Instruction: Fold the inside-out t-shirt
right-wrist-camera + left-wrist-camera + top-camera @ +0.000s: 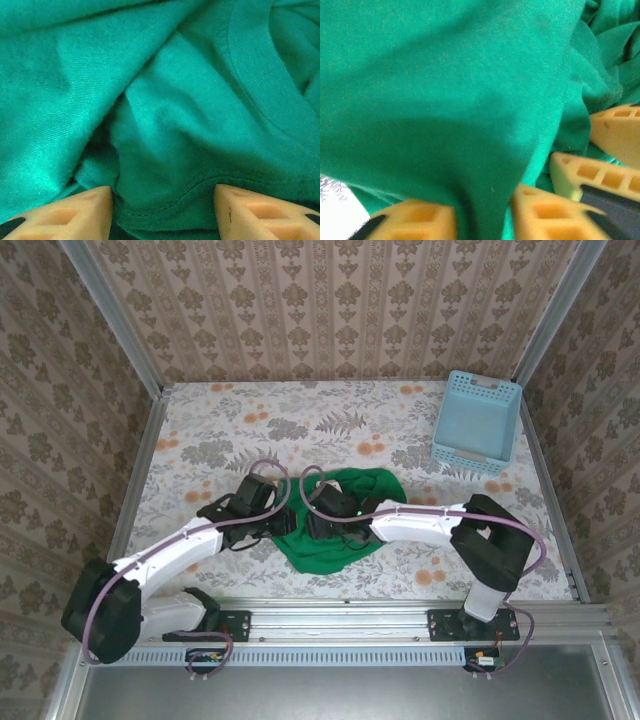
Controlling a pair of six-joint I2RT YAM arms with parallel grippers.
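"T-shirt (375,485) first: where does it lie?"

"Crumpled in a bright green heap on the flowered desk (220,430). It is left of the light blue basket (477,420), nearer my bases than the basket is, and well apart from it."

"And your left end effector?"

"My left end effector (482,212) is at the side of the heap away from the basket. Its yellow fingers (415,220) stand narrow, and a fold of the t-shirt runs down between them, not yet pinched. The cloth draws into creases toward that spot."

"The right one?"

"My right end effector (162,202) sits over the heap on the side toward the basket, just beside the left one. Its fingers (75,212) stand well apart, with a stitched hem (165,207) bunched loosely in the gap, not clamped. The ribbed neckband (250,75) curves past beyond them."

"And the basket itself?"

"Upright at the desk's far right corner, touching neither end effector nor the cloth."
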